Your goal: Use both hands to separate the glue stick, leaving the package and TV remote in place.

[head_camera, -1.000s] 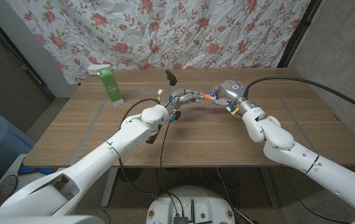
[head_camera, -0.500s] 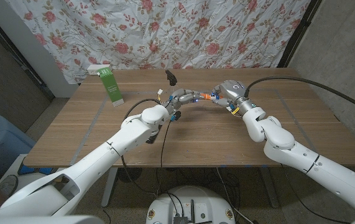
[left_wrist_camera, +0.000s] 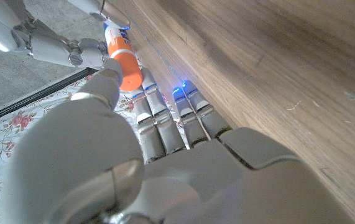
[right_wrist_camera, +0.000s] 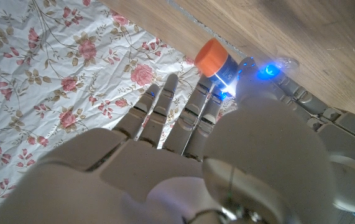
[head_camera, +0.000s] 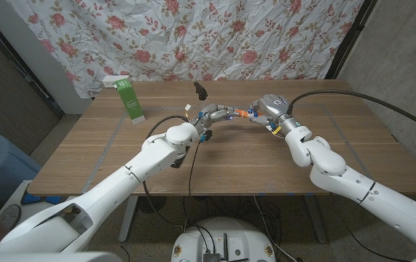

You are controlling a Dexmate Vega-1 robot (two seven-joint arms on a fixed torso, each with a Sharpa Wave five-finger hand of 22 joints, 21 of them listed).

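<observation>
Both hands meet over the middle of the far half of the table, and between them you hold the glue stick (head_camera: 242, 113) lifted off the wood. Your left hand (head_camera: 213, 114) pinches the orange end, which the left wrist view shows pressed between the thumb and a finger (left_wrist_camera: 122, 61). Your right hand (head_camera: 266, 110) grasps the other end; in the right wrist view the orange tip pokes out past its fingers (right_wrist_camera: 213, 58), with a white-and-blue band just behind. Holding it this way, each hand on its own end with the stick running between them, looks set up for pulling cap from body along the stick's own line. Whether the two parts have begun to come apart you cannot tell from these views, as fingers cover the seam.

Just beyond your left hand, the black TV remote (head_camera: 200, 89) lies near the table's far edge. Well apart, at the far left corner, the green-and-white package (head_camera: 130, 100) stands upright. Both sit clear of your arms, so a straight pull should leave them undisturbed.
</observation>
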